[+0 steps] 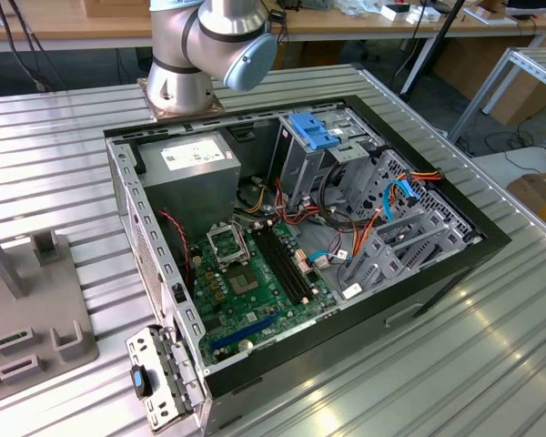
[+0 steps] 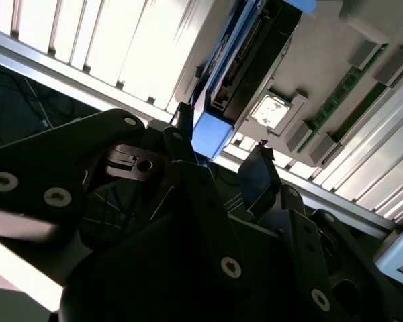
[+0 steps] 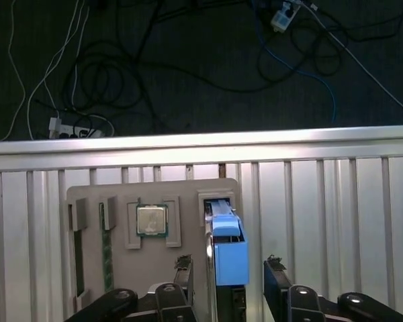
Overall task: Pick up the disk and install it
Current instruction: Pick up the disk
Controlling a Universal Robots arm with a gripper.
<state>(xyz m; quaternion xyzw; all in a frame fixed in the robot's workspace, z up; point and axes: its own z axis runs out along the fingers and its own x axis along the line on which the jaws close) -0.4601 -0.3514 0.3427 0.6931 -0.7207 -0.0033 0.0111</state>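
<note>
The disk [image 3: 228, 251], a grey drive in a bright blue carrier, stands on edge in a slot of a grey holder plate [image 3: 188, 194] in the first wrist view. This probably serves to offer its two flat faces to a grasp. The gripper [image 3: 229, 263] hangs over it with its jaws apart. One black finger [image 3: 185, 272] sits close on each side of the carrier, with a sliver of gap on both sides, so nothing is clamped yet.

Beside the disk, a square processor chip [image 3: 151, 220] and a thin memory stick [image 3: 107, 245] lie in their own recesses. The plate rests on a ribbed metal table [image 3: 322, 201]. Past the table's edge, loose cables [image 3: 121, 87] lie on dark floor.

In the exterior view the holder sits at the lower left of the frame, well apart from the open computer case [image 1: 491, 238] at centre. An upright grey bay [image 1: 300, 168] stands inside the case, and this is likely where the disk belongs.
</note>
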